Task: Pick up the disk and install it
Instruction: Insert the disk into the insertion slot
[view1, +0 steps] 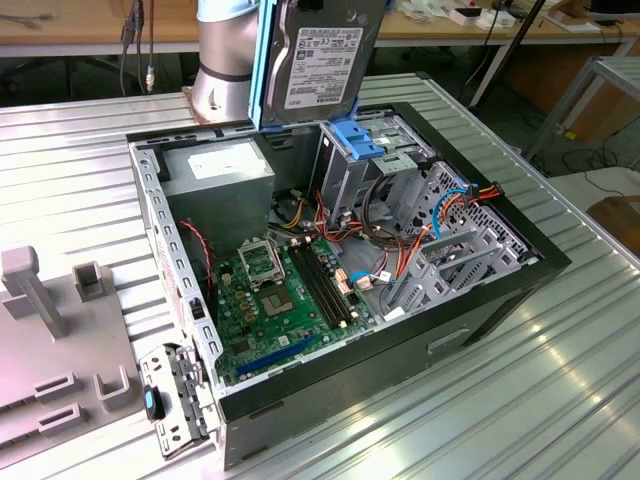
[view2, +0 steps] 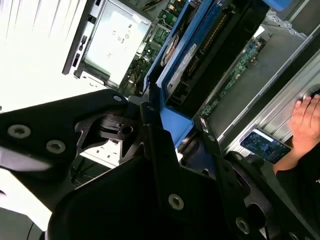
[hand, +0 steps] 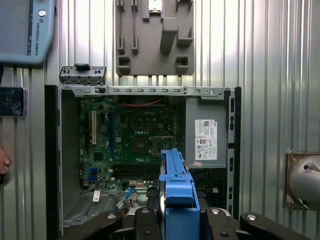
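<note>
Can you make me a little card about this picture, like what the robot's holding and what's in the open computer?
holding: the disk, upright, white label showing
grip: gripper shut on the disk's blue rail
where: in the air over the open computer case
installed: not yet
inside the case: motherboard, power supply box, coloured cables

From where I stand the arm (view1: 224, 60) is a fat round tube, brushed silver-grey, w/ a thin darker seam ring near one end and soft reflections down its side. Its base (hand: 303, 181), in the first wrist view, is rounded bright metal on a square plate (hand: 290, 202). The hand (view2: 177, 131) is matte black throughout – chunky flat link bars (view2: 60, 125) w/ angled edges, pinned by round silver screws (view2: 175, 201), some set in pairs – same look in both wrist views.
</note>
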